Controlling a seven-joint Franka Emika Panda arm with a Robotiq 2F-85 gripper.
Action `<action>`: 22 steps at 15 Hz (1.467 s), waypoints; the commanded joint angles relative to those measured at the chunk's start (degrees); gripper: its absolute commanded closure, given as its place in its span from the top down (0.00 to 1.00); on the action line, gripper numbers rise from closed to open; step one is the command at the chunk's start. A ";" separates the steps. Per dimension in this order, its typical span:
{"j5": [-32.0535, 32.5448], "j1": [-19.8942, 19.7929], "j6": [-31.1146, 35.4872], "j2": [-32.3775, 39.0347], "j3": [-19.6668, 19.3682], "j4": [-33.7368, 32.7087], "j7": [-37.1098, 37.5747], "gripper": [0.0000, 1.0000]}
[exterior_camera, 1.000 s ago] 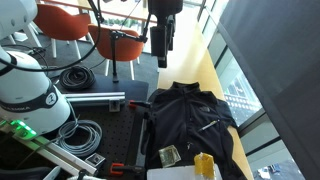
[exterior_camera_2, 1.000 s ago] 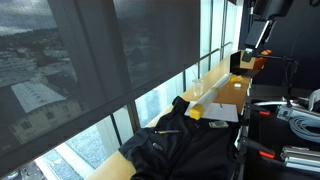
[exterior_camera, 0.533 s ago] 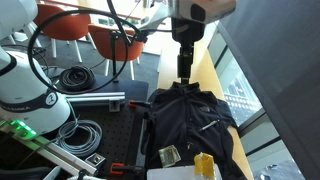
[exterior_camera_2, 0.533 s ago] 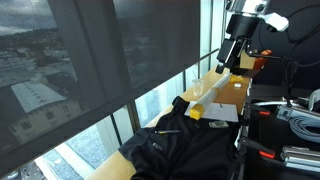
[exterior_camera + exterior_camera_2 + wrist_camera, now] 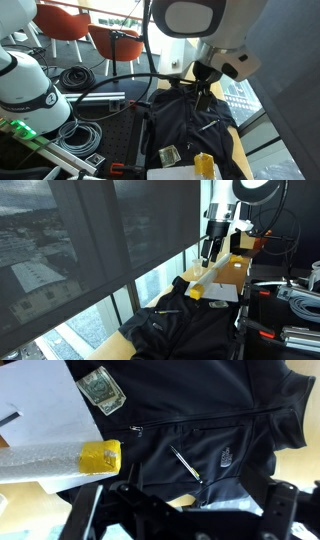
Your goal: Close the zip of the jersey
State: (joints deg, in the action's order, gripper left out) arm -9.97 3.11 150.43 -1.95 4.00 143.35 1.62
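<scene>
The black jersey (image 5: 185, 120) lies spread on the wooden bench top and also shows in an exterior view (image 5: 180, 328) and in the wrist view (image 5: 200, 420). The zip (image 5: 200, 420) is a thin line across its front, with a small pull (image 5: 137, 429) at one end. A pale mark (image 5: 227, 457) sits on the chest. My gripper (image 5: 203, 97) hangs open and empty well above the jersey, not touching it. It also shows in an exterior view (image 5: 208, 252), and its dark fingers frame the bottom of the wrist view (image 5: 195, 520).
A pen (image 5: 185, 463) lies on the jersey. A bubble-wrapped tube with a yellow taped end, a small clear container (image 5: 102, 388) and white paper (image 5: 30, 400) lie beyond the hem. Coiled cables (image 5: 75, 135), orange chairs (image 5: 70, 25) and the window (image 5: 100, 250) surround the bench.
The arm has swung down from high above the bench to a lower point, still well above the jersey. The jersey and the other things have not moved.
</scene>
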 commanded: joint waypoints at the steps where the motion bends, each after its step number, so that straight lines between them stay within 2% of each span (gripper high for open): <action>1: -2.06 -0.59 -1.99 8.51 -1.08 -7.75 -5.51 1.00; 7: 0.09 -1.19 0.97 18.46 0.68 -13.11 -9.82 1.00; 15: 4.82 -1.21 9.43 27.40 0.88 -13.01 -10.14 1.00; 22: 7.97 -3.11 13.41 36.59 0.11 -18.24 -10.18 1.00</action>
State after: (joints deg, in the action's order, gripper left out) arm -3.46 1.45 162.63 30.94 4.17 128.64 -8.15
